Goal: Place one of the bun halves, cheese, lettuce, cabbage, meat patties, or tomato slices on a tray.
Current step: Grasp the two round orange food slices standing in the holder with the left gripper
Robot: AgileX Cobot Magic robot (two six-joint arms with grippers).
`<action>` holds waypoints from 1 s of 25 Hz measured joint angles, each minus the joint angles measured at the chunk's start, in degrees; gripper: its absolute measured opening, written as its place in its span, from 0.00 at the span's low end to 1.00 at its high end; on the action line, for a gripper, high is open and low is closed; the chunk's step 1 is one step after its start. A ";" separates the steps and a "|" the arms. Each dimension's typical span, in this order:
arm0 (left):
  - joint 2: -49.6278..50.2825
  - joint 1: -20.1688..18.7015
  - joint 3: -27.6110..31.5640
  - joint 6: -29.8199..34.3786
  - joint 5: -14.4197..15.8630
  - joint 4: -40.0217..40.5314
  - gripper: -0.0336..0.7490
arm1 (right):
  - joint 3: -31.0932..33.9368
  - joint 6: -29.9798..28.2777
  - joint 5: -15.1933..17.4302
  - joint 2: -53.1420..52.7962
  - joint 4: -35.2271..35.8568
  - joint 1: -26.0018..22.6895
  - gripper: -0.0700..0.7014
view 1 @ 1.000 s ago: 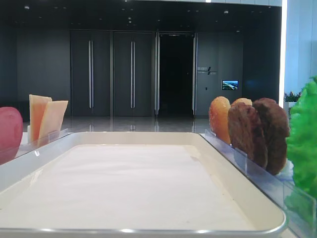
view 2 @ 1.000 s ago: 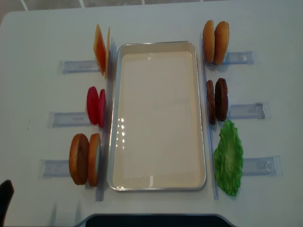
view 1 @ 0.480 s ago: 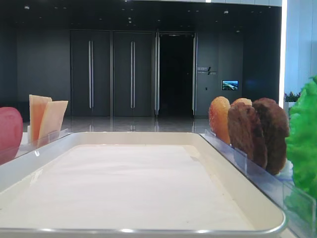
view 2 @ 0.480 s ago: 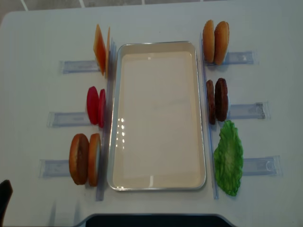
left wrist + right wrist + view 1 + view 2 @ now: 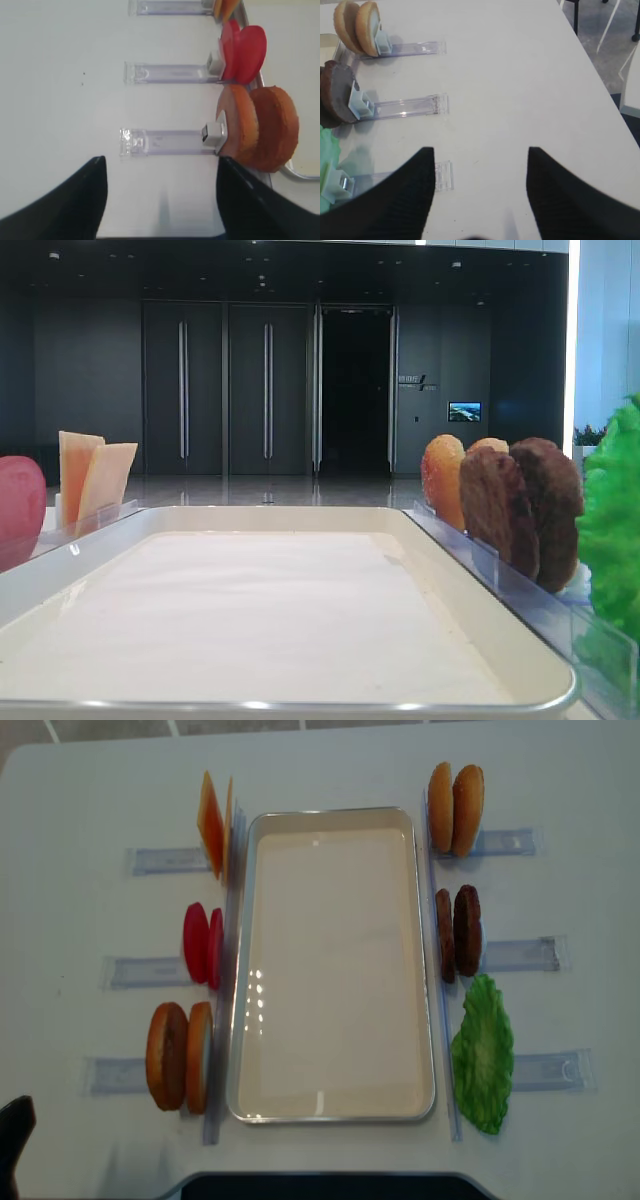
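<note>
Both end effectors hung with fingers apart and nothing between them: the left end effector (image 5: pixel 160 200) over bare worktop (image 5: pixel 330 760) near the front left corner, the right end effector (image 5: pixel 480 195) over the right side. Nearest on the left, a pair of bun halves (image 5: pixel 180 1056) stood on edge in a clear holder (image 5: pixel 115 1075) just beside the tray (image 5: pixel 333 1116); beyond them stood the tomato slices (image 5: pixel 202 945), then the cheese (image 5: pixel 213 825). On the right, the lettuce (image 5: pixel 484 1055) came first, then the meat patties (image 5: pixel 458 932), then more bun halves (image 5: pixel 455 795) toward the far edge. Nothing lay on the tray.
</note>
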 joint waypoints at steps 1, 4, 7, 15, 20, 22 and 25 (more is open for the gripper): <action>2.26 0.00 -0.54 -0.13 0.65 0.00 0.70 | 0.00 0.00 0.00 0.00 0.00 0.00 0.63; 9.47 0.00 -3.05 -1.27 2.08 0.00 0.70 | 0.00 0.00 0.00 0.00 0.00 0.00 0.63; 17.05 0.00 -5.94 -2.69 3.15 0.00 0.70 | 0.00 0.00 0.00 0.00 0.00 0.00 0.63; 36.03 0.00 -13.00 -3.12 3.37 -0.64 0.70 | 0.00 0.00 0.00 0.00 0.00 0.00 0.63; 47.65 0.00 -18.41 -3.12 3.16 -2.96 0.70 | 0.00 0.00 0.00 0.00 0.00 0.00 0.63; 51.42 0.00 -20.08 -3.12 3.03 -4.07 0.70 | 0.00 0.00 0.00 0.00 0.00 0.00 0.63; 56.02 0.00 -21.93 -3.12 2.92 -5.03 0.70 | 0.00 0.00 0.00 0.00 0.00 0.00 0.63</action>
